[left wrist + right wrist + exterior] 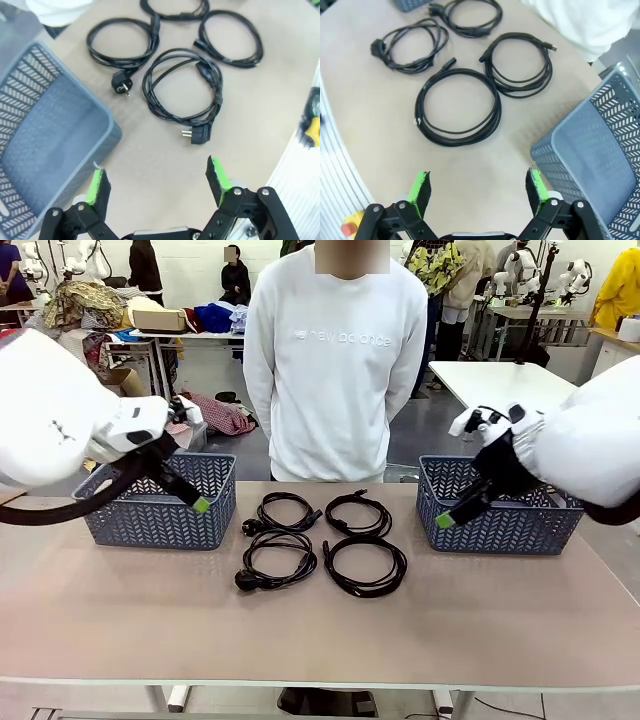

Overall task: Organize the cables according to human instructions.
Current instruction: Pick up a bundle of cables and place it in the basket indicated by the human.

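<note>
Several black cables lie coiled in a square group at mid-table: far left (285,512), far right (358,513), near left (278,562) with a chunky plug, near right (366,565). My left gripper (200,504) hangs open over the front wall of the left basket, left of the coils. In the left wrist view the left gripper (157,175) is open and empty, with a plugged coil (182,90) just beyond it. My right gripper (446,520) hovers open by the right basket. In the right wrist view the right gripper (477,182) is open, with a coil (457,106) ahead of it.
A grey-blue lattice basket (160,502) stands at the table's left and another (495,508) at its right, both looking empty inside (25,100) (620,110). A person in a white sweatshirt (335,360) stands at the far edge, hands behind the back.
</note>
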`<state>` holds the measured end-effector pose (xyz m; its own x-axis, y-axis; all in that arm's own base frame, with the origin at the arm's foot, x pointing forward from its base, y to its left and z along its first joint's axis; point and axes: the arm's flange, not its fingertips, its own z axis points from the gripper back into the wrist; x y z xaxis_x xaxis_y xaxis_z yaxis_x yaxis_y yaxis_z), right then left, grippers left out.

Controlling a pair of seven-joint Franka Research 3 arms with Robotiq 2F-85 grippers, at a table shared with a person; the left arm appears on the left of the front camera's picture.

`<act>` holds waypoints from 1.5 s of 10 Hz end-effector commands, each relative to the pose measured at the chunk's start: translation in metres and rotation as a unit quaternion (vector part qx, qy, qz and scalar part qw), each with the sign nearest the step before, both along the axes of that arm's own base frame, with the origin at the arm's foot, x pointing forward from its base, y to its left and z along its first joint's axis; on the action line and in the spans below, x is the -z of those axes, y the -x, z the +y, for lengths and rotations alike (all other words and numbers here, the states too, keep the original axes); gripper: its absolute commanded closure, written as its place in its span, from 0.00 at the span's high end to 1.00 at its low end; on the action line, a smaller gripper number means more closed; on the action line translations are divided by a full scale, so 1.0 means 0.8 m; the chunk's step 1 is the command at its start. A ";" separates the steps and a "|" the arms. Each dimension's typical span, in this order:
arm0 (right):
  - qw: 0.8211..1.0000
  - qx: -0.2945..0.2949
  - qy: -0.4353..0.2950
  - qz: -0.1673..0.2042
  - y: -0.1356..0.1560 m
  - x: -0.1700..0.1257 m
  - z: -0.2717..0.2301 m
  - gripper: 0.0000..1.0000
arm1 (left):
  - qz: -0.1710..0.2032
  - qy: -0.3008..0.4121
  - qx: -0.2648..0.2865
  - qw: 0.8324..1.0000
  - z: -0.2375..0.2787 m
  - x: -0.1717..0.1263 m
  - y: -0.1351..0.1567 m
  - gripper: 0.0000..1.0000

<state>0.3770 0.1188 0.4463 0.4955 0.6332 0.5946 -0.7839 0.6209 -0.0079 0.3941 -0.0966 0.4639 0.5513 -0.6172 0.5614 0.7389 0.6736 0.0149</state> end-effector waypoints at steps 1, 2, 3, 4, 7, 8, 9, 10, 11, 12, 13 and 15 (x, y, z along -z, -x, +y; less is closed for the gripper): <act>0.999 -0.034 -0.037 -0.001 -0.007 -0.007 -0.031 1.00 | 0.008 0.023 0.045 0.999 0.029 -0.012 -0.013 1.00; 0.998 -0.033 -0.046 -0.002 -0.005 -0.011 -0.041 1.00 | 0.012 0.039 0.056 0.998 0.041 -0.018 -0.015 1.00; 0.998 -0.032 -0.056 -0.002 -0.003 -0.014 -0.050 1.00 | 0.011 0.047 0.064 0.997 0.054 -0.021 -0.017 1.00; 0.997 -0.031 -0.064 -0.004 -0.003 -0.016 -0.058 1.00 | 0.010 0.050 0.062 0.997 0.062 -0.023 -0.020 1.00; 0.997 -0.028 -0.069 -0.010 -0.005 -0.018 -0.066 1.00 | 0.010 0.059 0.068 0.996 0.069 -0.023 -0.027 1.00; 0.998 -0.013 -0.060 -0.001 0.003 -0.021 -0.058 1.00 | 0.008 0.047 0.054 0.997 0.068 -0.026 -0.016 1.00; 0.998 -0.013 -0.060 -0.001 0.003 -0.021 -0.058 1.00 | 0.008 0.047 0.054 0.997 0.068 -0.026 -0.016 1.00; 0.998 -0.013 -0.060 -0.001 0.003 -0.021 -0.058 1.00 | 0.008 0.047 0.054 0.997 0.068 -0.026 -0.016 1.00; 0.998 -0.013 -0.060 -0.001 0.003 -0.021 -0.058 1.00 | 0.008 0.047 0.054 0.997 0.068 -0.026 -0.016 1.00; 0.998 -0.013 -0.060 -0.001 0.003 -0.021 -0.058 1.00 | 0.008 0.047 0.054 0.997 0.068 -0.026 -0.016 1.00; 0.998 -0.013 -0.060 -0.001 0.003 -0.021 -0.058 1.00 | 0.008 0.047 0.054 0.997 0.068 -0.026 -0.016 1.00; 0.998 -0.013 -0.060 -0.001 0.003 -0.021 -0.058 1.00 | 0.008 0.047 0.054 0.997 0.068 -0.026 -0.016 1.00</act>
